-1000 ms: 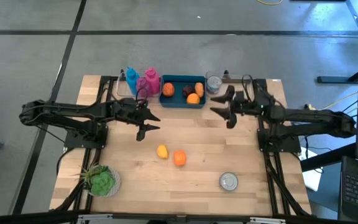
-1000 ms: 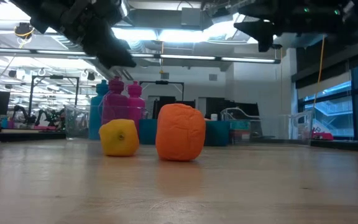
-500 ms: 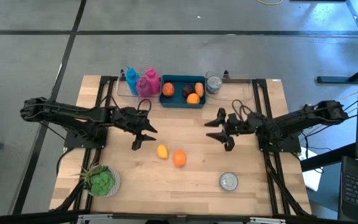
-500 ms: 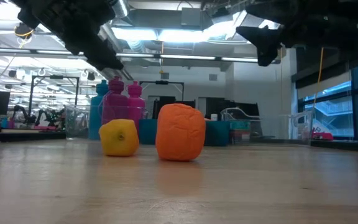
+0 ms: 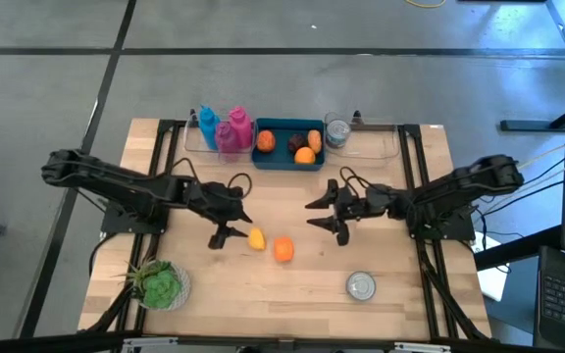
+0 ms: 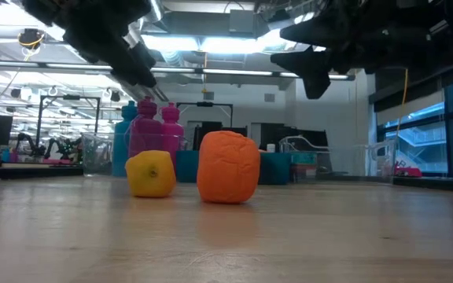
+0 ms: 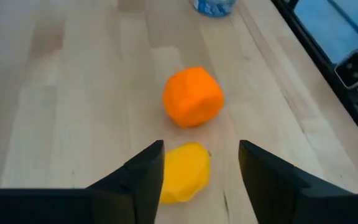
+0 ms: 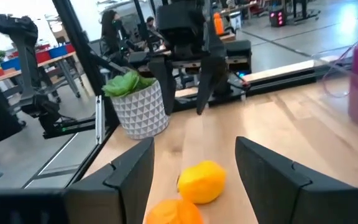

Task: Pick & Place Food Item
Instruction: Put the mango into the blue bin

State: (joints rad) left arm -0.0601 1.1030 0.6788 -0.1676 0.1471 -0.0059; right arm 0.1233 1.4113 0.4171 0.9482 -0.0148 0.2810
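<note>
High view shows the pale wooden surface (image 5: pixel 381 245) with both dark arms reaching in toward its middle. The left hand (image 5: pixel 227 223) sits just beside the small yellow lemon-shaped food item (image 5: pixel 255 238), its two fingers spread apart and holding nothing; in the left wrist view the yellow item (image 7: pixel 182 171) lies on the wood between the parted fingers (image 7: pixel 143 180), not gripped by either. Just beyond it lies the rounded orange food item (image 5: pixel 282 249), close to the yellow one but apart from it, as the low view confirms with the yellow piece (image 6: pixel 151 174) and the orange piece (image 6: pixel 228 167) standing side by side on the wood. The right hand (image 5: pixel 330 215) hovers above the surface on the other side of the two pieces, near the orange one, its fingers also parted and empty; its wrist view looks past them to the yellow item (image 8: pixel 202 182) and to the left hand (image 8: pixel 184 82) beyond. At the far edge stands a blue rectangular tray (image 5: pixel 284 160) holding several orange and dark food pieces, with a blue bottle (image 5: pixel 207 125) and pink plastic bottles (image 5: pixel 234 130) beside it on one side and a clear jar (image 5: pixel 337 131) on the other. A green leafy plant in a white patterned pot (image 5: pixel 160 285) stands at the near left corner, and a round silver tin (image 5: pixel 361 286) lies near the front edge on the right.
</note>
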